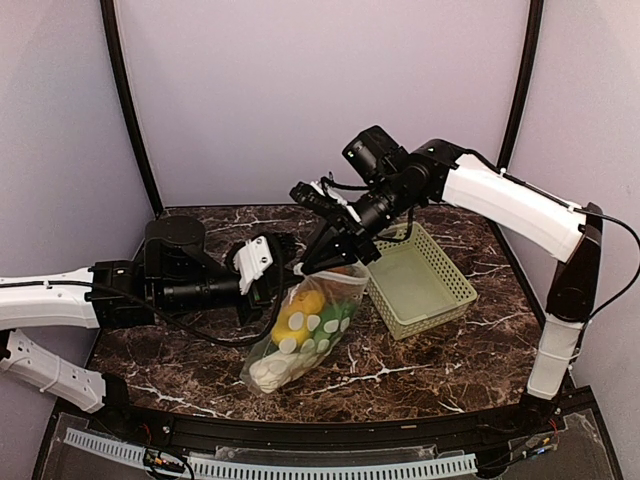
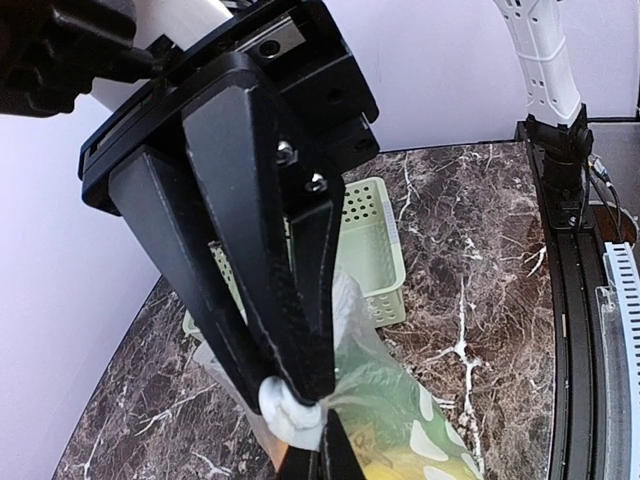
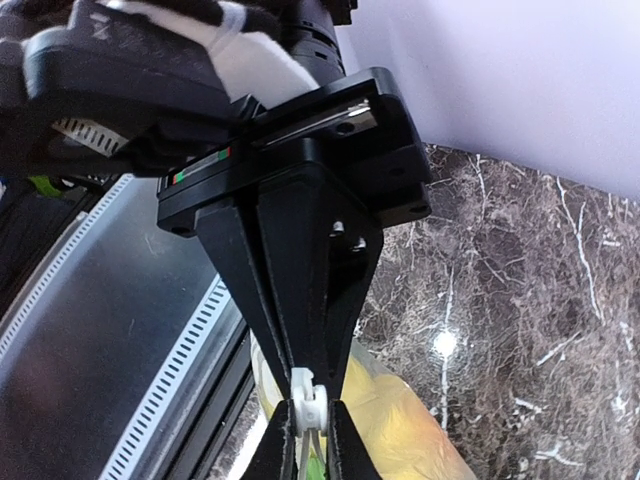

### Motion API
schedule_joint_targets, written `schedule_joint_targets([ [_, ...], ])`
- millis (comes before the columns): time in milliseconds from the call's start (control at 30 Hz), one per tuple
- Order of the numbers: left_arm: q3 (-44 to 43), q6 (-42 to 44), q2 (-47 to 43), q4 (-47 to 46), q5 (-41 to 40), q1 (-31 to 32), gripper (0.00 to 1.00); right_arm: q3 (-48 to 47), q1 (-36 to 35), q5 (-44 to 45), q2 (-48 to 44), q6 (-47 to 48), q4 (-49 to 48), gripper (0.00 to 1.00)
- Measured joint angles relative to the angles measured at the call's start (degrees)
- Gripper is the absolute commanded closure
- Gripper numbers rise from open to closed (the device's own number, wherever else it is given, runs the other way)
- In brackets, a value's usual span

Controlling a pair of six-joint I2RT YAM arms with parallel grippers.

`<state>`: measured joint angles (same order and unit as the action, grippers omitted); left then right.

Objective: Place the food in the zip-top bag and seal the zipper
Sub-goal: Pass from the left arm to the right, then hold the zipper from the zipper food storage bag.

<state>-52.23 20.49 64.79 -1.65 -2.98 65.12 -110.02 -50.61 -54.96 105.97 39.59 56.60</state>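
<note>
The zip-top bag [image 1: 312, 328] stands tilted at the table's middle. It holds the food: a yellow piece [image 1: 300, 304], a green leafy piece [image 1: 332, 322] and pale pieces [image 1: 268, 371]. Both grippers meet at the bag's raised top-left corner. My right gripper [image 3: 312, 442] is shut on the white slider of the zipper [image 3: 310, 400], which also shows in the left wrist view [image 2: 287, 405]. My left gripper [image 2: 322, 458] is shut on the bag's edge [image 2: 400, 395] right beside the slider. In the top view the left gripper [image 1: 290, 272] and right gripper [image 1: 305, 266] nearly touch.
A light green slotted basket [image 1: 445, 300] sits right of the bag and looks empty; it also shows in the left wrist view [image 2: 385, 270]. A black rail [image 1: 300, 450] runs along the table's near edge. Purple walls close in the back and sides.
</note>
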Motion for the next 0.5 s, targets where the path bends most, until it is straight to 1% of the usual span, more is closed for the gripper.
schedule_joint_targets([
  [67, 0.15, 0.0, -0.04, -0.02, -0.48, 0.0, 0.97, 0.0, 0.0, 0.28, 0.0, 0.02, -0.02, 0.97],
  [100, 0.24, -0.11, -0.04, -0.02, -0.74, 0.0, 0.92, 0.0, 0.0, 0.44, 0.0, 0.07, -0.04, 0.98],
  [167, 0.44, -0.48, -0.04, -0.37, -1.49, 0.0, 0.87, 0.0, 0.0, 0.85, 0.0, -0.28, -0.17, 1.0],
  [267, 0.66, -1.33, -0.04, -0.79, -2.69, 0.02, 0.86, 0.0, -0.02, 1.42, 0.0, -1.14, -0.61, 1.0],
  [367, 0.66, -1.97, -0.04, -0.85, -3.56, 0.0, 0.86, -0.13, -0.04, 2.32, 0.0, -1.7, -1.22, 1.0],
  [500, 0.66, -2.93, -0.02, -1.01, -4.52, 0.02, 0.94, -0.33, -0.07, 2.99, 0.0, -2.32, -1.42, 1.0],
])
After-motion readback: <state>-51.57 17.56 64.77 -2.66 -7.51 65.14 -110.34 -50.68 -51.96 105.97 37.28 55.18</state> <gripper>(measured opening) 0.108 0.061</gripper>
